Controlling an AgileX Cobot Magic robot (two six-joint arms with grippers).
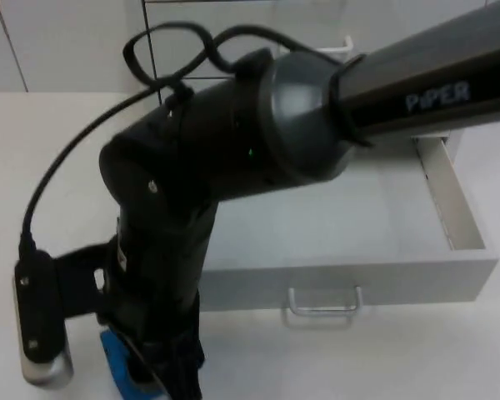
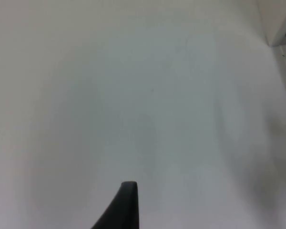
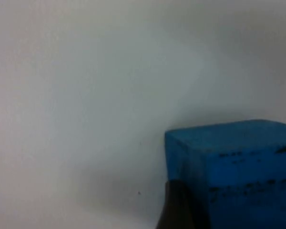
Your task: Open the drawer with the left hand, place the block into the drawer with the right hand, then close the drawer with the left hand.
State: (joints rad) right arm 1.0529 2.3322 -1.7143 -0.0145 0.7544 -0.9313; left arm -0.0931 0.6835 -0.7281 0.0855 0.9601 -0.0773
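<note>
The blue block (image 1: 119, 365) lies on the white table at the near left, in front of the drawer. My right arm reaches across from the upper right, and my right gripper (image 1: 162, 373) is down at the block, closed on it. In the right wrist view the blue block (image 3: 233, 167) is very close and sits on the table. The white drawer (image 1: 471, 279) stands pulled open, its inside bare, with a metal handle (image 1: 323, 302) on its front. My left gripper (image 2: 133, 214) waits over bare table.
The cabinet body (image 1: 233, 33) of the drawer stands at the back against the wall. The right arm's elbow covers the left part of the drawer. White table (image 1: 417, 358) lies in front of the drawer at the right.
</note>
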